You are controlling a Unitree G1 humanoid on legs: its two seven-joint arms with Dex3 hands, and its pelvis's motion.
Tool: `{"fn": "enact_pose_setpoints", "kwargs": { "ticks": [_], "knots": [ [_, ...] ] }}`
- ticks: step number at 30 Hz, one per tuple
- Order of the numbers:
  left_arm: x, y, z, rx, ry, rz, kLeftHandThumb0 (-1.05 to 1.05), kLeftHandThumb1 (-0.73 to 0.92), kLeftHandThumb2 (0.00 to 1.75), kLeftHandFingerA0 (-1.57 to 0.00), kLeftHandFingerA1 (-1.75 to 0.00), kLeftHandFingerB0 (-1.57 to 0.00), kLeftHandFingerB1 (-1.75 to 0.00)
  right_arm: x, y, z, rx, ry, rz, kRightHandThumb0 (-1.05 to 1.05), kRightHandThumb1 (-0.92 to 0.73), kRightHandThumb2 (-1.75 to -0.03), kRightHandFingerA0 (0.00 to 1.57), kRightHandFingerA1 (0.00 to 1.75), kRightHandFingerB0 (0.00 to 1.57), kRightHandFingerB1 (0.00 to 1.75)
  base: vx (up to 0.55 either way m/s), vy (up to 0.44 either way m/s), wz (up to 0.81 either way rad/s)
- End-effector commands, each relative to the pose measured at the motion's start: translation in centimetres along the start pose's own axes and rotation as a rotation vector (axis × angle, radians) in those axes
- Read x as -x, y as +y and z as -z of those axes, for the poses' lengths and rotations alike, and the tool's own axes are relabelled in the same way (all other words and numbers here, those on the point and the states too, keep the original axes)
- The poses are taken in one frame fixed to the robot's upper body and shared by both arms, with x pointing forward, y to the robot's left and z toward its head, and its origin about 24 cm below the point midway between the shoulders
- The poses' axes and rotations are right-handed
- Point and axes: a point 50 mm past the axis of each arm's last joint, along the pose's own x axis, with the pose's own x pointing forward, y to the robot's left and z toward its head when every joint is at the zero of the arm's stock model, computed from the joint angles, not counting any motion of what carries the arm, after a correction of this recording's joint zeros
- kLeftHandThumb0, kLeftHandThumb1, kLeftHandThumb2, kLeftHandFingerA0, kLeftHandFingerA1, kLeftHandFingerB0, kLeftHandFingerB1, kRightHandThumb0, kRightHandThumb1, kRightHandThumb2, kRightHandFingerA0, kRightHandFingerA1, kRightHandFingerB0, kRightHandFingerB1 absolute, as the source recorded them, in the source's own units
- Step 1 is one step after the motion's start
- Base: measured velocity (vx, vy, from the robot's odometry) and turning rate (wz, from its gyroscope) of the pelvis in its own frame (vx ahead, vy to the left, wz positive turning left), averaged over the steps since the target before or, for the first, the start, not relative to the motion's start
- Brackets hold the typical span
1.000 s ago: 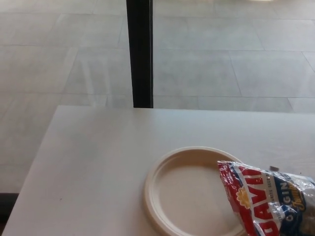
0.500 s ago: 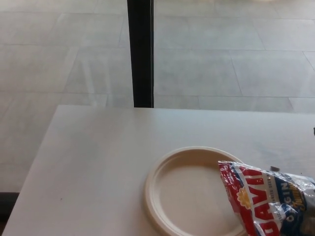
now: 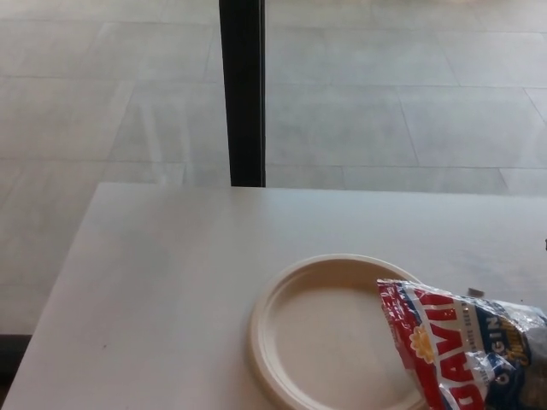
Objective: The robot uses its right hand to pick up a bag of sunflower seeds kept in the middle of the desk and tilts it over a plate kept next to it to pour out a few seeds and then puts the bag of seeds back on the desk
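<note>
Neither of my hands is showing in the head view, so I cannot say whether they are released, clenched or grasping anything, and I cannot place the bag of sunflower seeds (image 3: 461,350) relative to my right hand. The bag is sitting at the lower right of the picture, running off the right and bottom edges. Its red and white end is overlapping the right side of the plate (image 3: 282,295), hiding part of the rim there, while the blue, crinkled part is extending out to the right beyond the plate. Its long axis is running roughly left to right across the picture, slanting a little downward toward the right, with the red end pointing toward the plate's middle. Whether the bag is resting on the plate or hanging just above it I cannot tell. The plate is lying flat on the white desk (image 3: 162,282), toward the near right part of it, and its inner surface is looking bare where it shows. Beyond the desk's far edge, a dark vertical post (image 3: 242,94) is standing against the pale tiled floor (image 3: 385,102).
</note>
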Motion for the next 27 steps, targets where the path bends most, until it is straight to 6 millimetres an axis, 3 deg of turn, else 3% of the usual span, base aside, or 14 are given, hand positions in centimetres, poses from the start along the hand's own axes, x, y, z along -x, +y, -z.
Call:
{"fn": "enact_pose_setpoints", "kwargs": {
  "ticks": [1,2,3,4,12,13,14,19,20,21,22,23,24,27],
  "knots": [
    [0.1,0.6,-0.2,0.045,-0.018,-0.017,-0.59,0.61,0.58,-0.63,-0.70,-0.52,-0.44,-0.2,-0.3,0.1,0.136,0.016,-0.038,-1.02,-0.60,-0.98,0.00,0.01,0.00,0.05,0.00,0.000,0.00],
    [0.1,0.6,-0.3,0.039,-0.026,-0.013,-0.60,0.49,0.88,-0.60,-0.74,-0.49,-0.59,-0.3,-0.1,-0.1,0.180,0.014,-0.054,-1.04,-0.61,-1.00,0.00,0.00,0.00,0.07,0.00,0.000,0.00],
    [0.1,0.6,-0.3,0.026,-0.028,-0.013,-0.60,0.49,0.89,-0.62,-0.75,-0.50,-0.59,-0.3,0.2,-0.2,0.213,0.006,-0.074,-1.04,-0.61,-1.00,0.00,0.00,0.00,0.06,0.00,0.000,0.00],
    [0.1,0.6,-0.3,0.017,-0.027,-0.010,-0.61,0.65,0.59,-0.62,-0.69,-0.54,-0.45,-0.4,0.4,-0.2,0.237,0.003,-0.085,-1.03,-0.61,-1.00,0.00,0.00,0.00,0.08,0.00,0.000,0.00],
    [0.1,0.5,-0.3,0.027,-0.027,-0.015,-0.64,0.65,0.59,-0.66,-0.72,-0.56,-0.47,-0.4,1.7,-0.1,0.318,-0.017,-0.144,-1.01,-0.60,-0.95,0.00,0.01,0.00,0.12,0.00,0.000,0.00],
    [0.1,0.5,-0.3,0.007,-0.033,-0.012,-0.64,0.51,0.91,-0.61,-0.73,-0.49,-0.59,-0.4,1.7,-0.1,0.328,-0.015,-0.149,-1.01,-0.60,-0.94,0.00,0.01,0.00,0.11,0.00,0.000,0.00],
    [0.1,0.5,-0.3,0.015,-0.034,-0.012,-0.64,0.66,0.60,-0.67,-0.76,-0.56,-0.48,-0.4,1.8,-0.1,0.332,-0.016,-0.149,-1.02,-0.60,-0.94,0.00,0.01,0.00,0.11,0.00,0.000,0.00],
    [0.1,0.5,-0.4,0.006,-0.041,-0.014,-0.65,0.68,0.60,-0.62,-0.70,-0.52,-0.47,-0.5,2.0,0.4,0.352,-0.008,-0.157,-0.98,-0.58,-0.92,0.00,0.02,0.01,0.14,0.00,0.000,0.00],
    [0.1,0.4,-0.4,-0.014,-0.047,-0.017,-0.66,0.53,0.93,-0.62,-0.75,-0.50,-0.60,-0.6,2.0,0.6,0.352,-0.004,-0.161,-0.98,-0.57,-0.91,0.00,0.01,0.02,0.15,0.00,0.000,0.00],
    [0.1,0.4,-0.5,0.007,-0.052,-0.017,-0.66,0.68,0.60,-0.66,-0.74,-0.57,-0.49,-0.5,2.2,0.9,0.363,-0.002,-0.172,-0.97,-0.57,-0.91,0.00,0.02,0.02,0.16,0.00,0.000,0.00],
    [0.1,0.4,-0.4,0.009,-0.051,-0.008,-0.66,0.53,0.93,-0.62,-0.75,-0.50,-0.60,-0.5,2.3,1.0,0.367,0.002,-0.181,-0.95,-0.55,-0.91,0.00,0.04,0.01,0.18,0.00,0.000,0.00],
    [0.1,0.4,-0.4,0.015,-0.053,-0.007,-0.68,0.53,0.93,-0.62,-0.74,-0.50,-0.59,-0.5,2.4,1.1,0.368,0.009,-0.187,-0.94,-0.55,-0.91,0.00,0.04,0.02,0.19,0.00,0.000,0.00],
    [0.1,0.5,-0.4,-0.002,-0.053,-0.003,-0.69,0.69,0.60,-0.62,-0.70,-0.53,-0.47,-0.5,2.5,1.2,0.373,0.011,-0.196,-0.93,-0.54,-0.92,0.00,0.06,0.01,0.20,0.00,0.000,0.00],
    [0.1,0.4,-0.6,0.006,-0.063,-0.004,-0.67,0.70,0.61,-0.67,-0.71,-0.55,-0.47,-0.6,2.7,1.4,0.401,0.005,-0.218,-0.96,-0.56,-0.91,0.00,0.02,0.02,0.20,0.00,0.000,0.00]
  ]
}}
